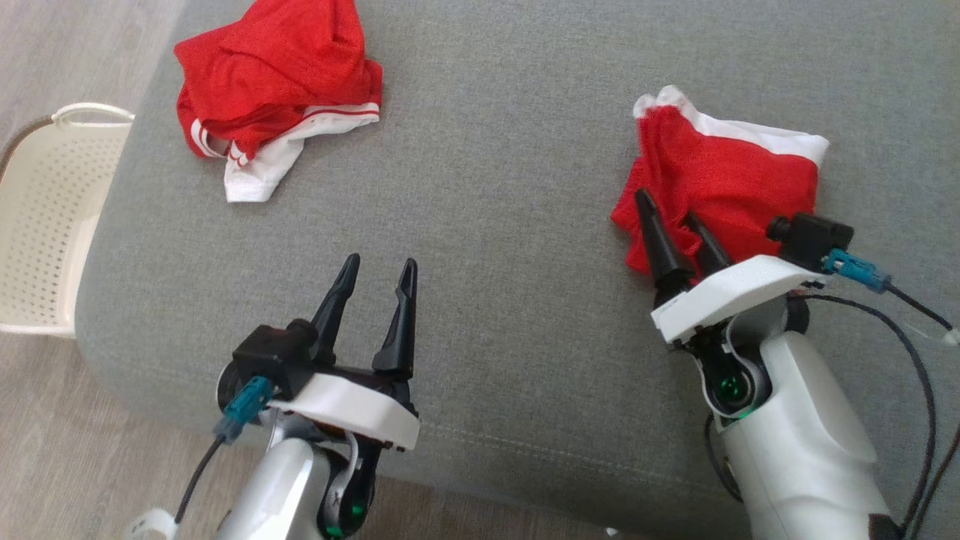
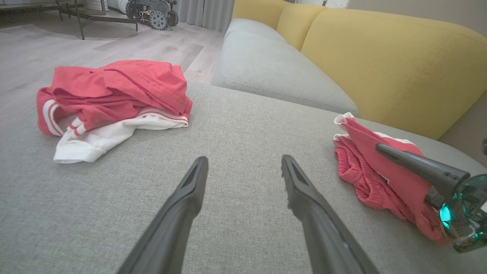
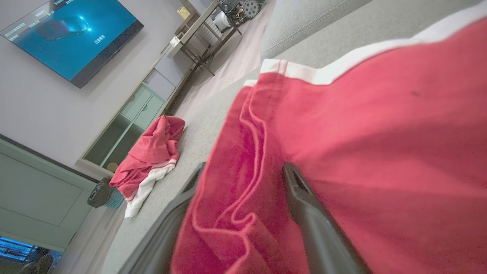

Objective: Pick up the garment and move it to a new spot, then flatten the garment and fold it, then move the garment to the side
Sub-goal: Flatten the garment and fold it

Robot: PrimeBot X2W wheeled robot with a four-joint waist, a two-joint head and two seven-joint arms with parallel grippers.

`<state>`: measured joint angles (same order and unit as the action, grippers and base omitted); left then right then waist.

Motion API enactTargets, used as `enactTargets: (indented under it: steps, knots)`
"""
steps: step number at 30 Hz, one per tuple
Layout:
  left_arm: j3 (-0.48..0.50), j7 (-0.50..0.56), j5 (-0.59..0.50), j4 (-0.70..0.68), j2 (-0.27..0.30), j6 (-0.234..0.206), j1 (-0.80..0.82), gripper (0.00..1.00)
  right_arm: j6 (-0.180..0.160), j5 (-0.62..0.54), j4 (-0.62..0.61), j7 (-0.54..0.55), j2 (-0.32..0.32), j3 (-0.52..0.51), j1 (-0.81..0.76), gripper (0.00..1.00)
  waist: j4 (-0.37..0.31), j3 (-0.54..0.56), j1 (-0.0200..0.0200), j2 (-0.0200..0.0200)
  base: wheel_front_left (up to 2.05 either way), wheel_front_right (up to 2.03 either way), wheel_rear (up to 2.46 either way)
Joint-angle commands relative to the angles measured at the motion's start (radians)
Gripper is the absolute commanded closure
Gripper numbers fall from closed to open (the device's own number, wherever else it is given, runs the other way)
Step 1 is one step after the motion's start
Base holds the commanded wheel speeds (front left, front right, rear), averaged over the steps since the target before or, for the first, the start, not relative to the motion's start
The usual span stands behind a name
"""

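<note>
**Right fingers straddle a fold of the garment**

The red-and-white garment (image 1: 727, 176) lies folded on the right side of the grey sofa cushion (image 1: 510, 187). The right gripper (image 1: 665, 206) is at its near edge, fingers apart with a fold of fabric between them. The left gripper (image 1: 380, 261) hovers over bare cushion, fingers spread. A second red-and-white garment (image 1: 277, 67) sits at the far left, near a white laundry basket (image 1: 45, 210).

Garment (image 1: 724, 184) right on sofa (image 1: 510, 187), clothes heap (image 1: 274, 82) left
</note>
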<state>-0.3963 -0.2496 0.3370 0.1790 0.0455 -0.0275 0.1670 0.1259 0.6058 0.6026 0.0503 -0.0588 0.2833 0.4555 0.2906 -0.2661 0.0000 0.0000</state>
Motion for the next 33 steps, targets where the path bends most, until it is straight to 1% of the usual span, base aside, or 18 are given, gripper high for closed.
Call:
enactTargets:
  steps: [1, 8, 12, 15, 20, 22, 25, 30, 33]
  knots:
    - [0.031, -0.012, 0.004, -0.029, 0.005, -0.006, 0.021, 0.00, 0.005, 0.013, -0.033, -0.012, 0.009, 0.035, 0.032, 0.00, 0.001, 0.000, 0.0000, 0.0000, 0.00, 0.00, 0.00]
    - [0.026, -0.012, 0.007, -0.028, 0.005, -0.008, 0.019, 0.00, 0.005, 0.036, -0.020, -0.017, 0.009, 0.093, 0.032, 0.00, 0.000, 0.002, 0.0000, 0.0000, 0.00, 0.00, 0.00]
    - [0.025, -0.012, 0.007, -0.028, 0.005, -0.007, 0.019, 0.00, 0.005, 0.044, 0.015, 0.017, 0.009, 0.129, 0.030, 0.00, -0.005, 0.004, 0.0000, 0.0000, 0.00, 0.00, 0.00]
    - [0.026, -0.012, 0.004, -0.027, 0.005, -0.006, 0.019, 0.00, 0.005, 0.040, 0.033, 0.003, 0.009, 0.126, 0.039, 0.00, -0.009, 0.006, 0.0000, 0.0000, 0.00, 0.00, 0.00]
    - [0.039, -0.012, -0.001, -0.034, 0.005, -0.007, 0.019, 0.00, 0.005, 0.053, 0.010, -0.022, 0.009, 0.122, 0.055, 0.00, -0.030, 0.010, 0.0000, 0.0000, 0.00, 0.00, 0.00]
    - [0.046, -0.012, -0.006, -0.036, 0.005, -0.006, 0.019, 0.00, 0.005, 0.029, -0.006, -0.039, 0.009, 0.111, 0.061, 0.00, -0.044, 0.018, 0.0000, 0.0000, 0.00, 0.00, 0.00]
    - [0.060, -0.012, -0.015, -0.040, 0.005, -0.003, 0.018, 0.00, 0.005, -0.039, -0.044, -0.068, 0.001, 0.084, 0.065, 0.00, -0.070, 0.036, 0.0000, 0.0000, 0.00, 0.00, 0.00]
    - [0.095, -0.012, -0.013, -0.058, 0.005, -0.001, 0.016, 0.00, 0.005, -0.192, -0.136, -0.118, -0.056, 0.039, 0.036, 0.00, -0.113, 0.069, 0.0000, 0.0000, 0.00, 0.00, 0.00]
    - [0.130, -0.012, -0.022, -0.068, 0.005, 0.001, 0.014, 0.00, 0.005, -0.282, -0.198, -0.140, -0.077, 0.013, -0.003, 0.00, -0.138, 0.082, 0.0000, 0.0000, 0.00, 0.00, 0.00]
